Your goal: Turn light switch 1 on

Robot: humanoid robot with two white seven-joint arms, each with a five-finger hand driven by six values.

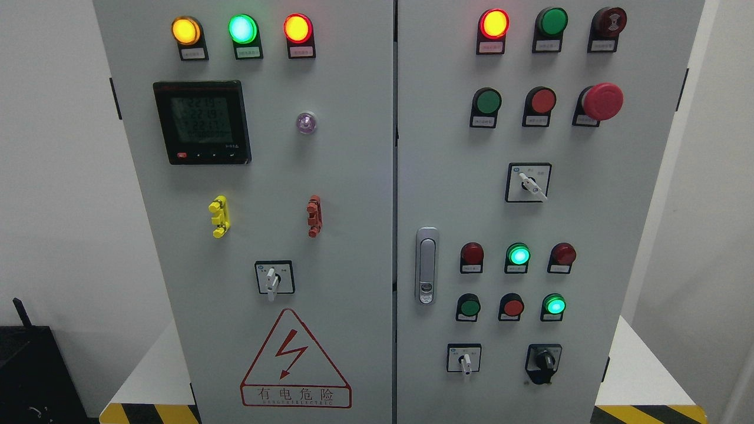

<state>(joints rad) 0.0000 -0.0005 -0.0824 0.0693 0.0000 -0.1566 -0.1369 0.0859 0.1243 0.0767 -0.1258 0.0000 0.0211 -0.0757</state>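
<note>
A grey electrical cabinet with two doors fills the head view. On the right door, a white rotary selector switch [532, 185] sits mid-height, its lever pointing down-right. Lower down are a second white selector [465, 360] pointing down and a black rotary knob [543, 362]. The left door carries another white selector [272, 281] pointing down. Nothing shows which one is switch 1. Neither of my hands nor arms appears in the picture.
The left door has three lit lamps along its top, a digital meter [202, 122], yellow [219, 216] and red [314, 216] clips and a warning triangle [294, 360]. The right door has pushbuttons, a red emergency stop [602, 101], lit green lamps [518, 255] and a door handle [426, 265].
</note>
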